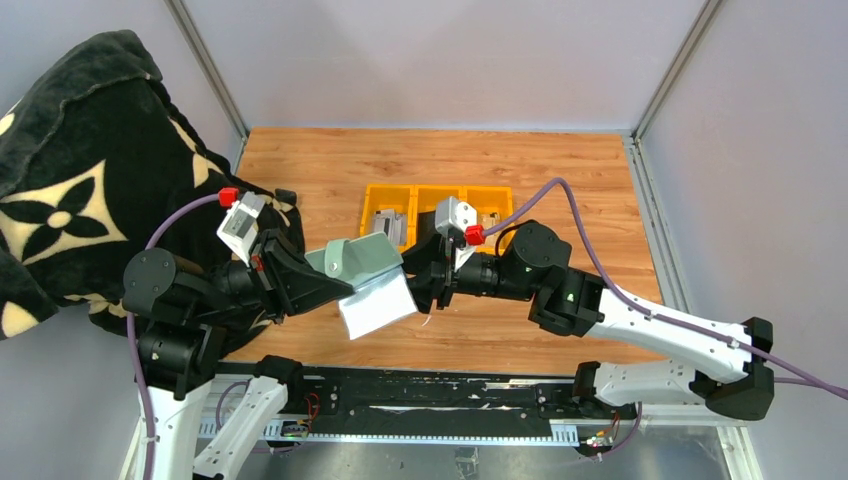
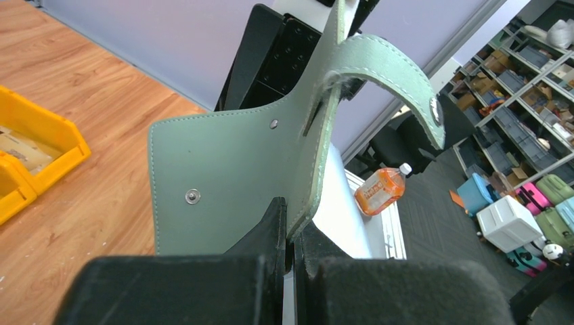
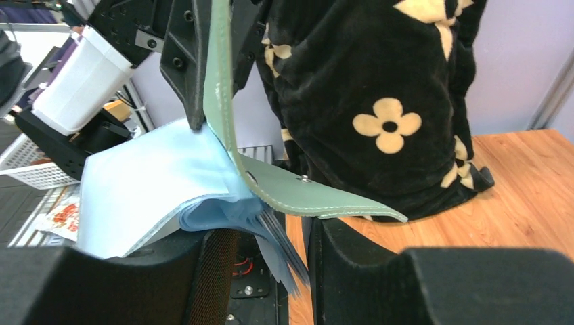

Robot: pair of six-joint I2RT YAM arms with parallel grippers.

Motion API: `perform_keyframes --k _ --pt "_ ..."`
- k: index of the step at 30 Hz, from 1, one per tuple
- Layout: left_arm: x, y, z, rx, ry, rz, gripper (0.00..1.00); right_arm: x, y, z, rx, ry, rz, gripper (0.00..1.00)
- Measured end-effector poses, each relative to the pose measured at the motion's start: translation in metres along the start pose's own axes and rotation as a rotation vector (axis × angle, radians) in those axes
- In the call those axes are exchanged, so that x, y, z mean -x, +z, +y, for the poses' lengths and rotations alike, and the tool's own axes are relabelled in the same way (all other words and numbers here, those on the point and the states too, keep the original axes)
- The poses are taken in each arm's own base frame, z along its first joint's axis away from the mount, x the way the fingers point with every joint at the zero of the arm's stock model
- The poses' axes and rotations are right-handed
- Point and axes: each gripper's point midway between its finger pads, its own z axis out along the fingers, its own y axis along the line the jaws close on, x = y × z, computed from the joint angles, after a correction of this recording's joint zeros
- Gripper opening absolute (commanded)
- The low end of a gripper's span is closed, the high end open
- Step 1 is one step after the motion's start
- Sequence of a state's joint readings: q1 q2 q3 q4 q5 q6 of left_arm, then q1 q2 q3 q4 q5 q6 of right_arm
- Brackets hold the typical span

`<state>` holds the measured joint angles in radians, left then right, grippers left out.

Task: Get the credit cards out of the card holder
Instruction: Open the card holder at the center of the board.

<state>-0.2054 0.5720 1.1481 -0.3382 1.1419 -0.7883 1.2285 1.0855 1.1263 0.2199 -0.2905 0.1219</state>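
**Clerk:** Top view, entries please.

**Keeper:** Item one: card holder (image 1: 365, 257), sage green, soft, lifted above the wooden table (image 1: 330, 160) between the two arms. The left gripper (image 1: 322, 277) has it by the left edge. Item two: a fan of pale clear sleeves (image 1: 380, 305) hanging from the holder's underside toward the near edge. The right gripper (image 1: 428, 283) is just beside their right end. Item three: a yellow three-compartment tray (image 1: 372, 192) behind the grippers. It has a grey flat piece (image 1: 388, 225) in its left compartment and a tan piece (image 1: 490, 215) in its right. Both are too small to tell whether they are cards. Item four: a black blanket with cream flowers (image 1: 70, 170) on the left.

**Clerk:** Left wrist view?

**Keeper:** The left pincer is closed tight on the holder's lower edge, with no gap showing between its pads. The cover stands upright and open. The closing tab (image 2: 399, 68) curls over the top with its snap at the end, and a second snap stud (image 2: 193, 196) sits on the cover's face. An orange bottle (image 2: 380, 191) stands beyond the table edge.

**Clerk:** Right wrist view?

**Keeper:** The right pincer is narrowly parted. The sleeve leaves drop into the gap and one green flap lies across above it. I cannot tell whether the pads actually press the leaves. No card face can be read inside the sleeves.
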Motion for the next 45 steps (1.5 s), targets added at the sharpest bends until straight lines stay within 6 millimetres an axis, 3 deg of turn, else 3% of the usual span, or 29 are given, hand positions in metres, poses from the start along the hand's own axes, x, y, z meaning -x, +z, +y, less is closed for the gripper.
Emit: perform_keyframes --k 10,14,21,24,26,30,39,45 --pt "-0.005 -0.002 -0.004 -0.018 0.033 0.026 0.00 0.011 0.002 0.023 0.115 0.069 -0.015 0.46" --pt "-0.005 -0.002 -0.005 -0.021 0.039 0.030 0.00 0.013 -0.001 0.030 0.149 0.093 -0.015 0.63" --pt "-0.003 -0.001 -0.004 -0.024 0.017 0.036 0.00 0.009 -0.031 0.044 0.203 0.033 -0.021 0.68" --pt "-0.003 0.000 -0.003 -0.023 0.001 0.040 0.00 0.005 -0.042 0.038 0.160 -0.023 -0.003 0.71" --pt "-0.002 0.000 -0.003 -0.022 -0.008 0.043 0.00 0.003 -0.048 0.028 0.105 -0.068 0.012 0.78" --pt "-0.001 0.000 -0.006 -0.027 -0.014 0.046 0.00 -0.005 -0.058 0.012 0.023 -0.155 0.059 0.80" --pt "0.001 -0.001 -0.015 -0.048 -0.028 0.059 0.00 -0.015 -0.047 -0.011 -0.040 -0.289 0.139 0.81" --pt "0.000 0.000 -0.014 -0.057 -0.047 0.074 0.00 -0.012 -0.042 0.016 0.121 -0.296 0.104 0.60"
